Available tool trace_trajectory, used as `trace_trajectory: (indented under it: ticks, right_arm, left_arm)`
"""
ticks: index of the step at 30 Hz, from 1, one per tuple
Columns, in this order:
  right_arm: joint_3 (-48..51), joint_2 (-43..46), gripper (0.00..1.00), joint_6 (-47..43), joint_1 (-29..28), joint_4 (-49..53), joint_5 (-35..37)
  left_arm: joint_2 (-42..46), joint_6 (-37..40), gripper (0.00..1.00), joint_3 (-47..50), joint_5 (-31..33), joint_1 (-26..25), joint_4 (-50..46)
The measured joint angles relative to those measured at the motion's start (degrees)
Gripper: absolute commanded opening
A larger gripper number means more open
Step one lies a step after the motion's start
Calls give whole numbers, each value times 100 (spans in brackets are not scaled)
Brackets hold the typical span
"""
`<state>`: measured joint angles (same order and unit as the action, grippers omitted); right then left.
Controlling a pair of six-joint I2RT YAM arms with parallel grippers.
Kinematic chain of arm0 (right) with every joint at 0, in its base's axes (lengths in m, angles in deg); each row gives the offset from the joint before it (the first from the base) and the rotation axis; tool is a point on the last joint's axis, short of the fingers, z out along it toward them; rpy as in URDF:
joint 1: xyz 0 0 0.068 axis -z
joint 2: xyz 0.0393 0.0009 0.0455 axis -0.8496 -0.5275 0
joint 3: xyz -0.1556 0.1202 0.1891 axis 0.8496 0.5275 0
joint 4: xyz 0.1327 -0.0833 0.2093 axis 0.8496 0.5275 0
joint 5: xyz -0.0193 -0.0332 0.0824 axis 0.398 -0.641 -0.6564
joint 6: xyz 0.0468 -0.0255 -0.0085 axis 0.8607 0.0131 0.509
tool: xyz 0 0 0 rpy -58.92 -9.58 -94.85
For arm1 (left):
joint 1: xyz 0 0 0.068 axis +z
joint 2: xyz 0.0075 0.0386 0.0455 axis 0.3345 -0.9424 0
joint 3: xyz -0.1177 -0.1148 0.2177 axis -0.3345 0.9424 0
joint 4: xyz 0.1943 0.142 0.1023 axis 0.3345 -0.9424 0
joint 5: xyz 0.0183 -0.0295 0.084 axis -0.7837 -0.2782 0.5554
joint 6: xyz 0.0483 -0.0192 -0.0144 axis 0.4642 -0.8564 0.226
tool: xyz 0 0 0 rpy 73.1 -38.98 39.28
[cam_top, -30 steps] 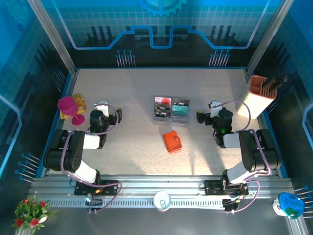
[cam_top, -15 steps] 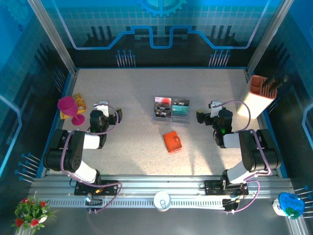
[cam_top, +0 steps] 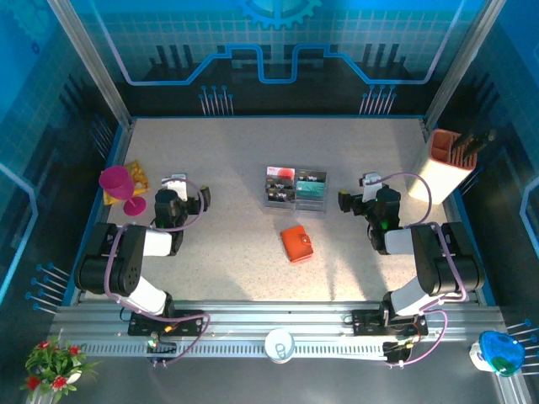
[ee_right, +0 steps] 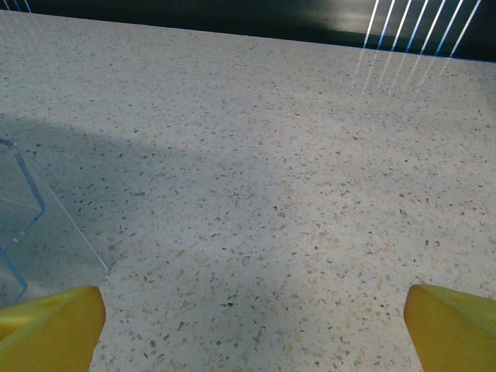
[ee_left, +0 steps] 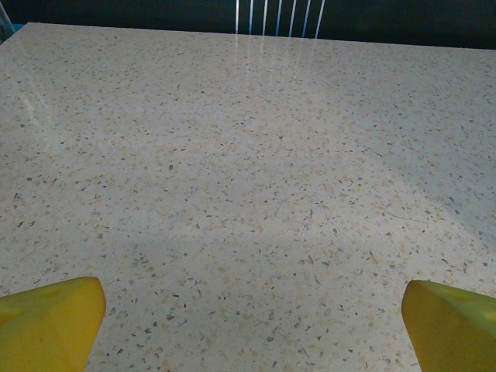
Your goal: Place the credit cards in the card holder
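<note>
The orange-red card holder point(cam_top: 296, 243) lies closed on the speckled table, near the middle. Behind it several credit cards point(cam_top: 296, 186), black, teal and one white with red, stand in a clear plastic tray point(cam_top: 321, 204). My left gripper point(cam_top: 178, 182) rests at the left, far from both. My right gripper point(cam_top: 368, 181) rests just right of the tray. In the left wrist view the gripper point(ee_left: 254, 322) is open, yellow fingertips point(ee_left: 50, 322) wide apart over bare table. The right gripper point(ee_right: 254, 322) is open too, fingertips point(ee_right: 453, 325) apart, and the tray's clear corner point(ee_right: 31, 232) shows at left.
A magenta goblet point(cam_top: 118, 185) and a yellow object point(cam_top: 137, 177) stand at the left edge. A white and orange holder with dark utensils point(cam_top: 446, 164) stands at the right back. Blue walls point(cam_top: 269, 59) ring the table.
</note>
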<state>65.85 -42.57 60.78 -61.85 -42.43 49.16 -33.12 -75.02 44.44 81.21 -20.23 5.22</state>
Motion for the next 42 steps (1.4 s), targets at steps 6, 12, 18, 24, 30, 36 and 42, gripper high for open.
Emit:
trace_trajectory:
  ticks: [6, 12, 18, 24, 30, 36, 42]
  right_arm:
    - [0, 0, 100, 2, 72, 0, -96]
    - [0, 0, 100, 2, 87, -2, -168]
    - [15, 7, 100, 46, 125, -55, -184]
    - [267, 450, 100, 190, 151, -116, 103]
    - [140, 1451, 100, 407, 151, 684, 492]
    - [-656, 2544, 100, 1794, 391, 2459, 745]
    - [-820, 3342, 98, 2662, 588, 3464, -337]
  left_arm:
    - [0, 0, 99, 0, 0, 0, 0]
    - [0, 0, 99, 0, 0, 0, 0]
    - [0, 0, 99, 0, 0, 0, 4]
    - [358, -4, 99, 4, 2, 0, -216]
    - [1300, -120, 99, -46, 118, 0, -986]
    - [2048, -505, 99, -557, 363, 0, -2317]
    - [2402, -1456, 99, -1515, 564, 0, -3928]
